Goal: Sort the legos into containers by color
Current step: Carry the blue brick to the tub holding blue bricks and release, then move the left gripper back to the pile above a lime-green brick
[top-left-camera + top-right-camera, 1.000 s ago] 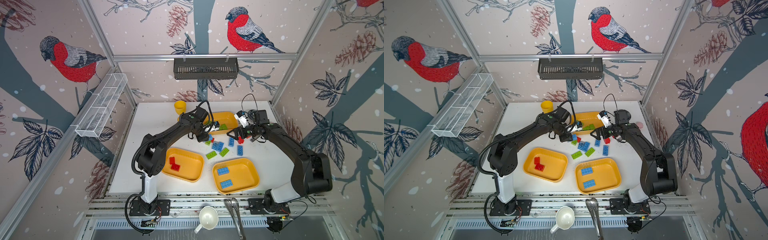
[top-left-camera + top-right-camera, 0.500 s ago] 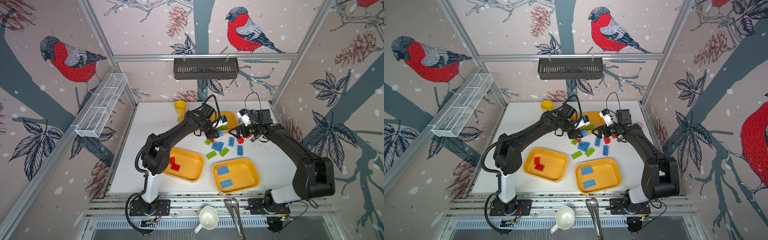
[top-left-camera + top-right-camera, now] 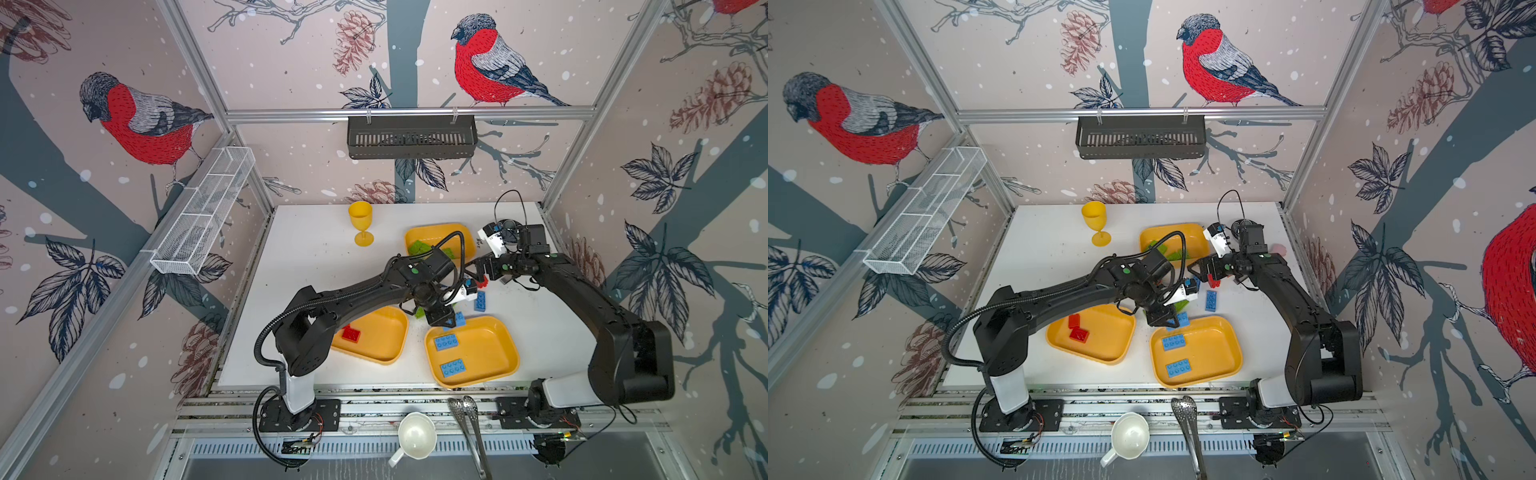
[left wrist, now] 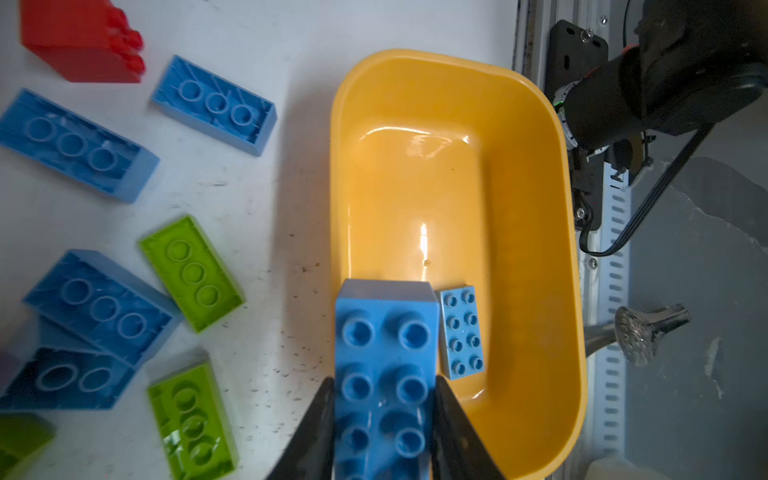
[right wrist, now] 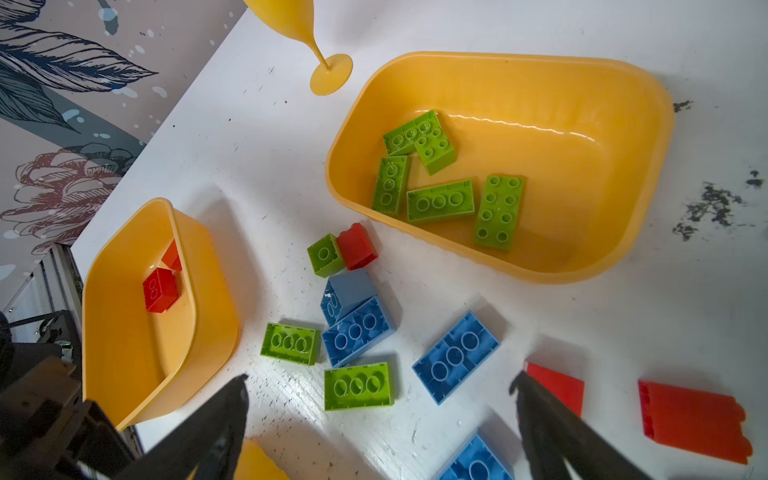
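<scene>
The left pincer (image 4: 384,382) grips a blue brick (image 4: 384,345) over the blues' tray (image 4: 536,166), apparently to drop it; the right pincer (image 5: 380,377) gapes above loose bricks (image 5: 455,357).

The left arm (image 3: 353,291) reaches from its base toward the middle of the table, and its wrist points the left gripper (image 4: 384,382) downward. The jaws are closed tight on the long sides of a blue lego (image 4: 386,328), whose studs face the wrist camera. The right arm (image 3: 582,291) stretches far back and bends inward to the centre. The right gripper (image 5: 380,380) hangs with its fingers spread wide and holds nothing.
</scene>
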Controlling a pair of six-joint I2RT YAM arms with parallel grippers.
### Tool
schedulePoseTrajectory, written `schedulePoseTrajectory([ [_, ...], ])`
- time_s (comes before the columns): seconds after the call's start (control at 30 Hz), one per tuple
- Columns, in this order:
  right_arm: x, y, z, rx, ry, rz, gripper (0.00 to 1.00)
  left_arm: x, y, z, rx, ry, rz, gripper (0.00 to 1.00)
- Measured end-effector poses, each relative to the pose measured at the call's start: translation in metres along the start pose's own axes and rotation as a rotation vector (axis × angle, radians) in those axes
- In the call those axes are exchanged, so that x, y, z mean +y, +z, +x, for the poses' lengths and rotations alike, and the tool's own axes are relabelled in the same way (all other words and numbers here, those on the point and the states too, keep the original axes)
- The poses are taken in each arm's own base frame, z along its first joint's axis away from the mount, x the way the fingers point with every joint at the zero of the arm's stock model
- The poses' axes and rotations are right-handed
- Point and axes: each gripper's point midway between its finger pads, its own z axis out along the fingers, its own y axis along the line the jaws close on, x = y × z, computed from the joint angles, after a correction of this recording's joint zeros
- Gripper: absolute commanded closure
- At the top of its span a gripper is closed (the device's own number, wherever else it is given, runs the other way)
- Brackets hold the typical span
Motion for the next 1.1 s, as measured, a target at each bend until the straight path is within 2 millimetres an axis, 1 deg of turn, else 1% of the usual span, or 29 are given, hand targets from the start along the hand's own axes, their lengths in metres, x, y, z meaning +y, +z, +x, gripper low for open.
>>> schedulePoseTrajectory([
  [0.1,-0.002,-0.001,0.001,0.000,0.006,0.004,0.01,-0.015,0.009,0.005,0.007,-0.014,0.020,0.66],
  [0.13,-0.003,-0.001,0.001,0.001,0.007,0.005,0.01,-0.017,0.010,0.007,0.010,-0.018,0.024,0.66],
  [0.27,-0.004,0.000,0.003,0.004,0.010,0.004,0.01,-0.017,0.015,0.018,0.024,-0.052,0.022,0.64],
  [0.4,-0.004,0.001,0.006,0.010,0.015,0.003,0.01,-0.022,0.017,0.022,0.023,-0.059,0.036,0.61],
  [0.43,-0.004,0.002,0.007,0.012,0.017,0.002,0.01,-0.024,0.016,0.023,0.019,-0.058,0.042,0.60],
  [0.6,-0.006,0.005,0.013,0.027,0.029,0.000,0.00,-0.028,0.015,0.023,0.018,-0.052,0.061,0.45],
  [0.7,-0.007,0.007,0.014,0.030,0.032,-0.001,0.01,-0.029,0.012,0.021,0.010,-0.041,0.064,0.44],
  [0.77,-0.007,0.007,0.013,0.030,0.032,-0.001,0.01,-0.026,0.006,0.015,-0.004,-0.038,0.059,0.44],
  [0.83,-0.008,0.008,0.012,0.026,0.029,0.000,0.01,-0.017,-0.002,0.010,-0.020,-0.047,0.041,0.43],
  [0.9,-0.008,0.007,0.008,0.020,0.024,0.001,0.01,0.001,-0.013,0.006,-0.040,-0.069,-0.001,0.41],
  [0.97,-0.008,0.006,0.003,0.010,0.016,0.003,0.01,0.024,-0.026,0.003,-0.060,-0.101,-0.059,0.40],
  [1.03,-0.009,0.006,-0.001,0.003,0.011,0.004,0.01,0.047,-0.037,0.002,-0.071,-0.137,-0.118,0.36],
  [1.1,-0.009,0.005,-0.004,-0.001,0.010,0.006,0.00,0.073,-0.047,-0.001,-0.084,-0.177,-0.189,0.36],
])
